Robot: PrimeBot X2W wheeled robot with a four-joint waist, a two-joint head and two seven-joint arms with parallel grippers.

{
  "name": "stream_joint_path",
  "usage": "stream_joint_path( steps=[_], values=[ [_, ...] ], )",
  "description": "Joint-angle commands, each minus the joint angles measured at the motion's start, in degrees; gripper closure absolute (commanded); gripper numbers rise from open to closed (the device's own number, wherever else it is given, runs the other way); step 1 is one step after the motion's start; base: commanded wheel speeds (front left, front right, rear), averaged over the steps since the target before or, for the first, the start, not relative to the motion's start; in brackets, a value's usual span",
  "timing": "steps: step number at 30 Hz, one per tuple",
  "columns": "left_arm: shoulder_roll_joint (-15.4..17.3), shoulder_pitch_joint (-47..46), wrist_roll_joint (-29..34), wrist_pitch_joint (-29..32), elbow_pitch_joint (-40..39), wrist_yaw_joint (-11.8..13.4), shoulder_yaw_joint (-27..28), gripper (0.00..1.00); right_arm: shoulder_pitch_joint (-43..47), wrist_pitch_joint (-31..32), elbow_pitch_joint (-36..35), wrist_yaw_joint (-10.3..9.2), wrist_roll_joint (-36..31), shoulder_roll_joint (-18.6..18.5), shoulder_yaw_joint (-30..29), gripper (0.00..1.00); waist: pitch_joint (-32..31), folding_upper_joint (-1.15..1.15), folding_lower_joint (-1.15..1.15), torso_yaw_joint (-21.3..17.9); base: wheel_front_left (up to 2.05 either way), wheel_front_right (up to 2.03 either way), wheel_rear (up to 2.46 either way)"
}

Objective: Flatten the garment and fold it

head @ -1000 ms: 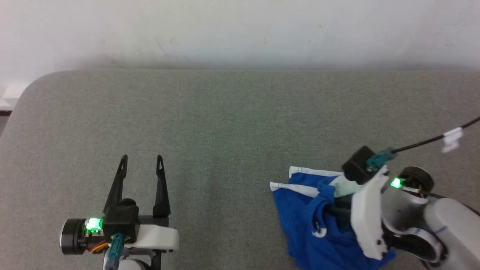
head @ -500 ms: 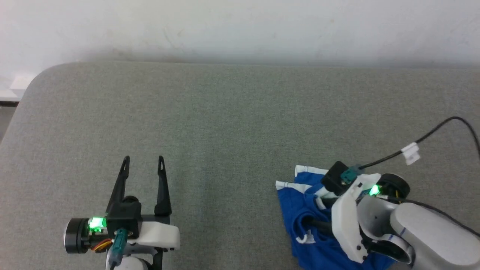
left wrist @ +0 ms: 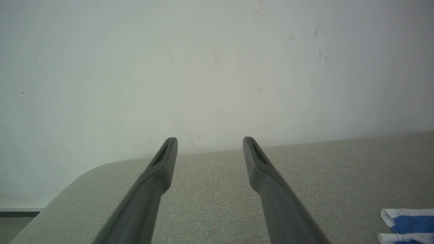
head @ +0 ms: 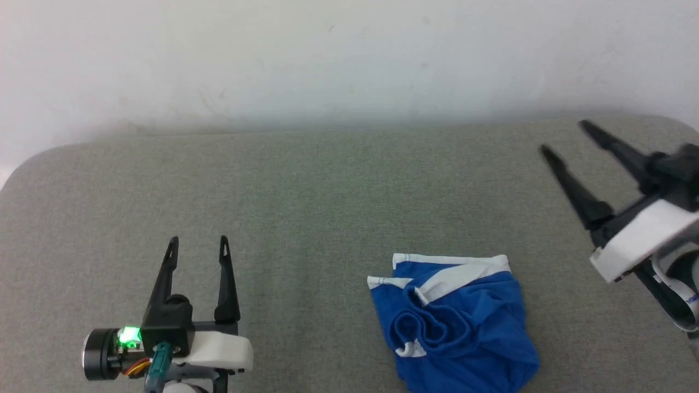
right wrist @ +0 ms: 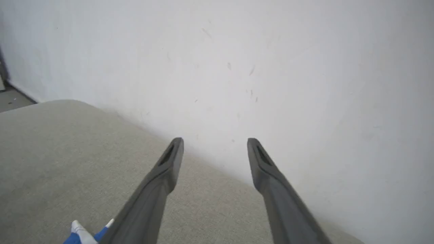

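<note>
The left gripper is seen released, fingers spread, nothing grasped. The garment is found crumpled on the grey desk, well to this gripper's right. Beyond the garment, the right gripper is likewise released and empty, clear of the fabric.

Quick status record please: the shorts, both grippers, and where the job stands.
garment: blue shorts with white trim bands, lying on the grey table, right of centre in the head view
lie: bunched, with fabric curled in a roll on top; not flat
left gripper: open, empty, well to the left of the shorts
right gripper: open, empty, off to the right of the shorts, not touching them
task state: flattening and folding not yet done
</note>
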Motion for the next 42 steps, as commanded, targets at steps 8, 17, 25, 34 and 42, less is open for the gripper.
stream_joint_path(
  steps=[8,17,25,34,42],
  values=[
    [-0.2,0.7,0.3,-0.3,-2.9,-0.6,1.2,0.00,15.7,-14.2,-0.7,-0.12,-17.1,18.4,-23.1,0.00,-1.1,0.00,0.01,-1.6,0.00,0.00,0.00],
    [-0.3,2.8,0.0,-0.3,-4.0,-1.6,2.1,0.00,27.2,-16.7,-4.7,-0.12,-23.0,30.5,-29.6,0.00,-2.0,0.00,0.01,-1.3,0.00,0.00,0.00],
    [-0.5,3.2,0.1,-0.3,-4.0,-2.0,2.9,0.00,22.4,-16.7,-8.1,-0.12,-22.9,29.7,-29.7,0.00,-2.2,0.00,0.01,-1.2,0.00,0.00,0.00],
    [-1.1,2.8,0.5,-0.3,-3.4,-2.6,2.9,0.00,9.0,13.6,-2.3,-0.12,-11.3,13.8,-14.0,0.00,-1.8,0.00,0.01,0.1,0.00,0.00,0.00],
    [-1.9,1.4,0.5,-0.3,-3.6,-2.6,2.8,0.00,3.9,39.8,3.6,-0.12,8.1,1.6,0.9,0.00,1.2,0.00,0.01,1.7,0.00,0.00,0.00]
  ],
)
